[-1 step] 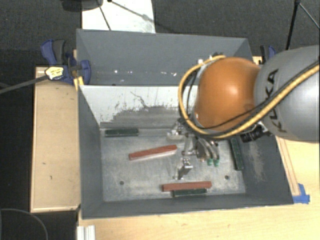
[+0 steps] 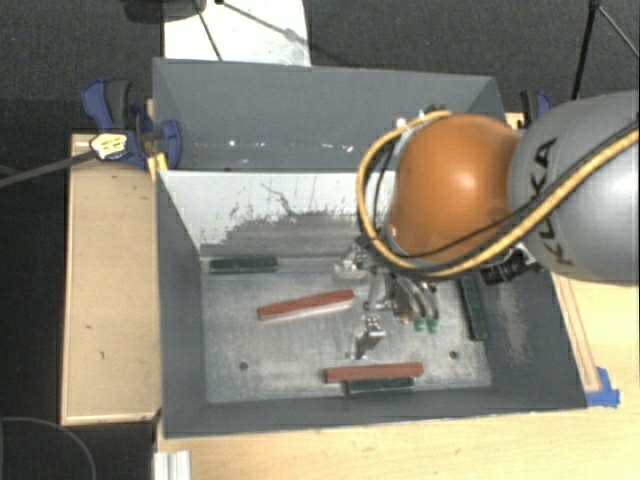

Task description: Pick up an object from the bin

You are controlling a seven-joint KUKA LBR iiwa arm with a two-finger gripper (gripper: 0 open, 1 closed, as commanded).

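Gripper point(image 2: 368, 340) is down at the bin point(image 2: 181, 298) floor, right of centre, and its tip sits over bare scuffed metal. Nothing visible in its grasp. Can't tell whether it's spread or pressed together; the wrist hardware blocks the view from this angle.

Nearest thing: slanted red-brown bar point(image 2: 305, 308), lying flat mid-floor just left of the gripper. Its right end is higher in the view and ends just beside the gripper body; contact looks possible, but I can't confirm it.

Next nearest: front red-brown bar point(image 2: 372, 372), flat and parallel to the front wall, near the gripper tip on the front side but apart from it. A dark green bar point(image 2: 378, 387) lies right alongside it on the front-wall side; the two look to be touching along their length.

Further out:
- second dark green bar point(image 2: 243, 264), flat at the foot of the back wall, left side, well apart from the gripper.
- dark bar point(image 2: 472, 310), running front-to-back by the right wall, partly under the arm.

The things lie singly, apart from the front pair.

Arm comes in from the right. The orange cover point(image 2: 450, 193) on the wrist hangs over the back-right of the floor, with a yellow-and-black cable point(image 2: 366, 200) looped round its left side.
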